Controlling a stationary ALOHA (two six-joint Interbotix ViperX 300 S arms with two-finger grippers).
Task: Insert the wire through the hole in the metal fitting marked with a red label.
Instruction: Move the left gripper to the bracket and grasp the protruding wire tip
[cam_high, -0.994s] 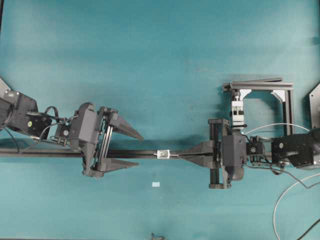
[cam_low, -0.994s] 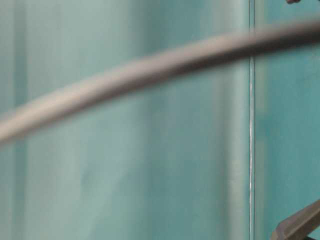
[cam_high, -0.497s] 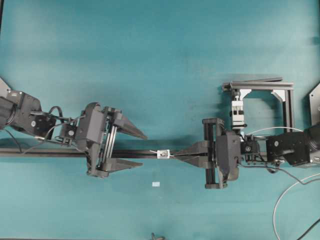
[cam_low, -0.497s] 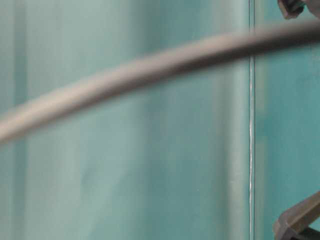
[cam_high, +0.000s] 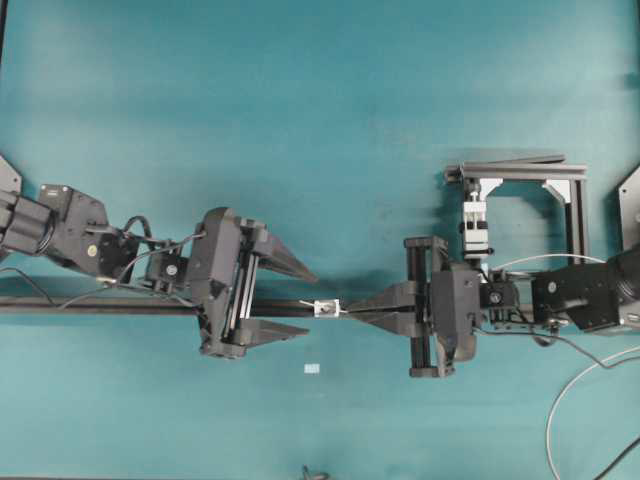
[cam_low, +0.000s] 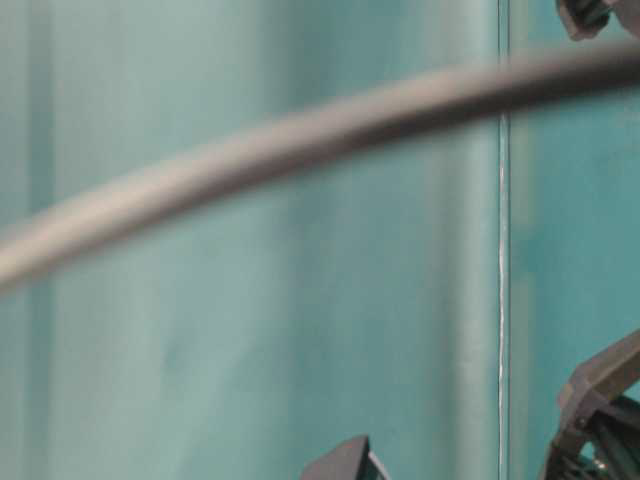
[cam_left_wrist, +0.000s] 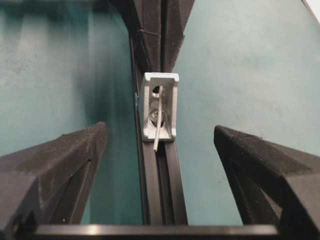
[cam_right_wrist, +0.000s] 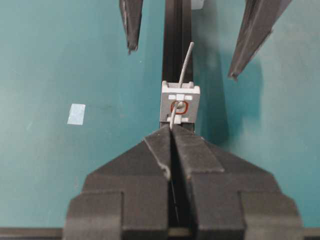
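Teal matting (cam_high: 320, 120) covers the bench, and a black rail (cam_high: 100, 306) is seen running across it in the overhead view. On that rail the metal fitting (cam_high: 325, 309) is seated, between the two arms. The left gripper (cam_high: 298, 298) is positioned just left of the fitting, its fingers held well apart, one above the rail and one below. The right gripper (cam_high: 352, 311) is placed just right of the fitting with its fingers pressed together on the wire (cam_high: 342, 311), seen only as a short pale sliver at the fitting. A small pale paper scrap (cam_high: 312, 369) lies below the rail, and a white clamp in a black frame (cam_high: 478, 225) stands at upper right. In the table-level view, a blurred grey cable (cam_low: 300, 135) crosses the picture in front of a teal background; dark gripper parts are glimpsed at the bottom edge, and nothing of the task is resolved. In the left wrist view, the fitting (cam_left_wrist: 160, 106) is seen upright on the rail (cam_left_wrist: 162, 190), with the wire (cam_left_wrist: 158, 130) emerging through it toward the camera; the spread fingers (cam_left_wrist: 55, 165) flank it without contact. In the right wrist view, the wire (cam_right_wrist: 174, 116) is clamped between the closed fingers (cam_right_wrist: 160, 150), passed into the hole (cam_right_wrist: 178, 106) ringed by the red label, and its far end (cam_right_wrist: 187, 62) is seen projecting beyond the fitting (cam_right_wrist: 180, 102).
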